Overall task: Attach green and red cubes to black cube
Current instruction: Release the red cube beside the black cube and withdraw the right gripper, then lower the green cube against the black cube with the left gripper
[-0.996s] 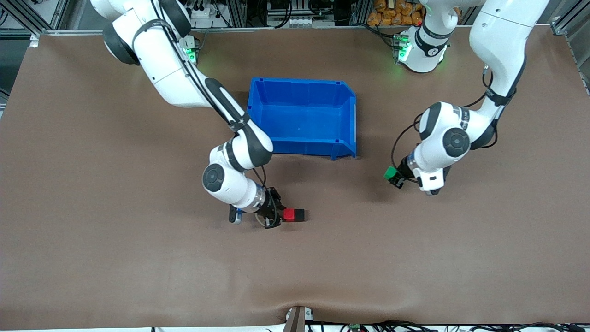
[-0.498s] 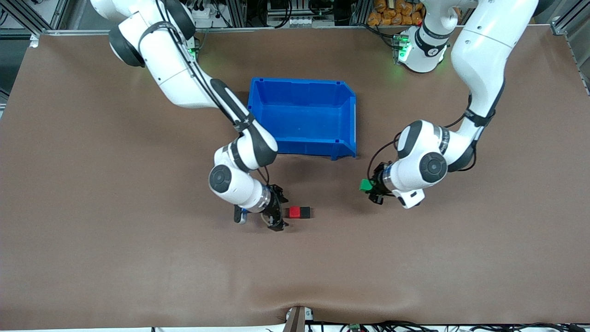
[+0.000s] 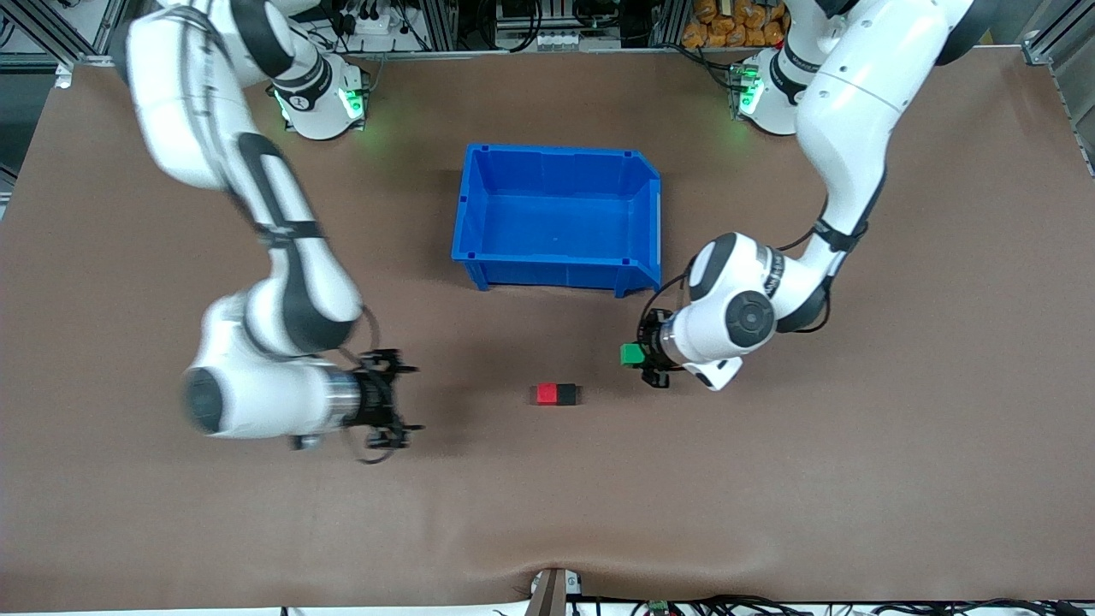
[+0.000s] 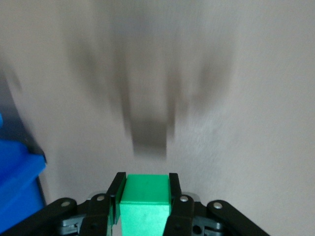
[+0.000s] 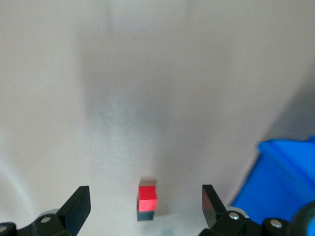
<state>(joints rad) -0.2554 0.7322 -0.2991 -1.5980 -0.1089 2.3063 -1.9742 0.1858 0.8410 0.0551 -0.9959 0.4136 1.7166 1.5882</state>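
The red cube (image 3: 544, 393) and the black cube (image 3: 566, 394) lie pressed side by side on the brown table, nearer to the front camera than the blue bin. The right wrist view shows the red cube (image 5: 147, 195) against the black cube (image 5: 146, 214). My right gripper (image 3: 417, 399) is open and holds nothing, off toward the right arm's end of the table from the pair. My left gripper (image 3: 639, 355) is shut on the green cube (image 3: 631, 354), low over the table and apart from the black cube. In the left wrist view the green cube (image 4: 145, 204) sits between both fingers (image 4: 173, 189).
The blue bin (image 3: 560, 261) stands open in the middle of the table, with nothing showing inside it. Its corner appears in the left wrist view as the blue bin (image 4: 15, 191) and in the right wrist view as the blue bin (image 5: 280, 182). Brown table surrounds the cubes.
My right gripper opened, let go of the red cube and drew back toward the right arm's end. My left gripper carried the green cube closer to the red and black pair.
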